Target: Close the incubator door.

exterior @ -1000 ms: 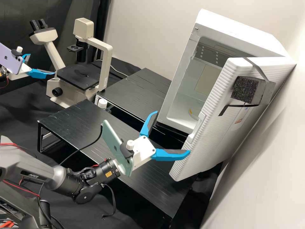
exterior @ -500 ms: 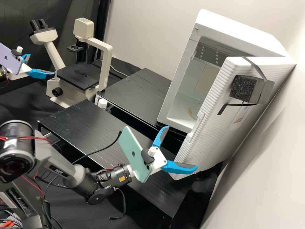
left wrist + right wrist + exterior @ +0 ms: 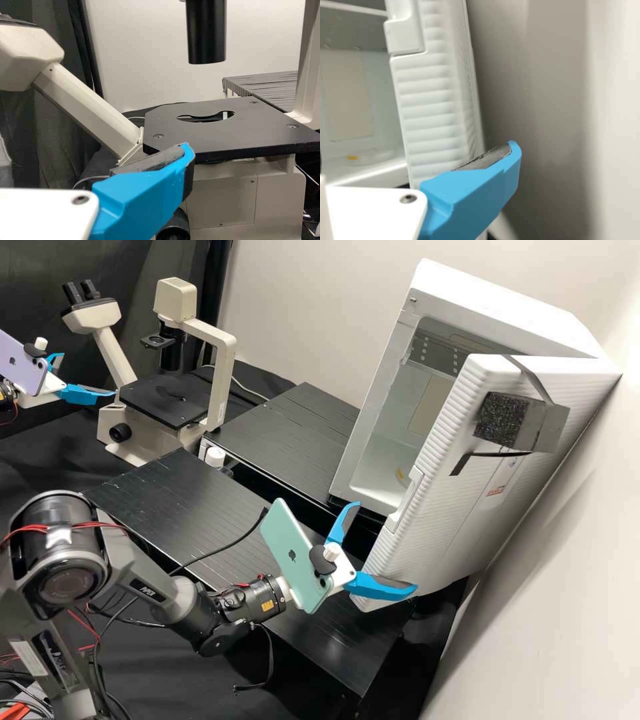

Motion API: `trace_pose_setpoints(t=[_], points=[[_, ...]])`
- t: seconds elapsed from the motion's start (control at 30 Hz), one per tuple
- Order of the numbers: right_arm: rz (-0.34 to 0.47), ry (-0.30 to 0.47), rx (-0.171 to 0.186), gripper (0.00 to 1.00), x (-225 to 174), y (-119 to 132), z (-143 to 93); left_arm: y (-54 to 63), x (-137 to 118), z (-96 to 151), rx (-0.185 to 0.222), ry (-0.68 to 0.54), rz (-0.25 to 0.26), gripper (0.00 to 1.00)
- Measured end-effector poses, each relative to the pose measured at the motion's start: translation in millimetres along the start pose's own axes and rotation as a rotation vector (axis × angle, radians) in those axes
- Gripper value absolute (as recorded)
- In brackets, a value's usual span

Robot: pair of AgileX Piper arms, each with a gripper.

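Can see, in the high view, the incubator door point(image 3: 460, 527) turned wide open from the incubator point(image 3: 487, 300), with a handle point(image 3: 407, 500) at its free edge and a dark foam block point(image 3: 503, 419) strapped on its outer face. Can find the right gripper point(image 3: 388, 545) just beside the lower part of the incubator door, spread wide, with one blue finger point(image 3: 377, 587) overlapping the lower corner in this view. Can notice, in the right wrist view, the ribbed edge of the incubator door ahead of the opening, toward the blue finger at the outer-face side. Cannot tell surely about touching between finger and incubator door. Can see also the left gripper point(image 3: 89, 375), equally spread wide, well apart from the incubator door, with the microscope point(image 3: 221, 383) standing in between. Can find the pale wall point(image 3: 547, 587) beside the outer face of the incubator door.
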Motion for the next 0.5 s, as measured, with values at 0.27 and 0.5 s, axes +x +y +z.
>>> trace_pose_setpoints(t=[0.27, 0.5], points=[[-0.198, 0.144, 0.097, 1.0, 2.0, -31.7, -34.7, 0.0, 0.0, 0.0, 0.0, 0.0, 0.0, 1.0], [-0.292, 0.328, 0.073, 1.0, 14.4, -60.8, -77.4, 0.0, 0.0, 0.0, 0.0, 0.0, 0.0, 1.0]])
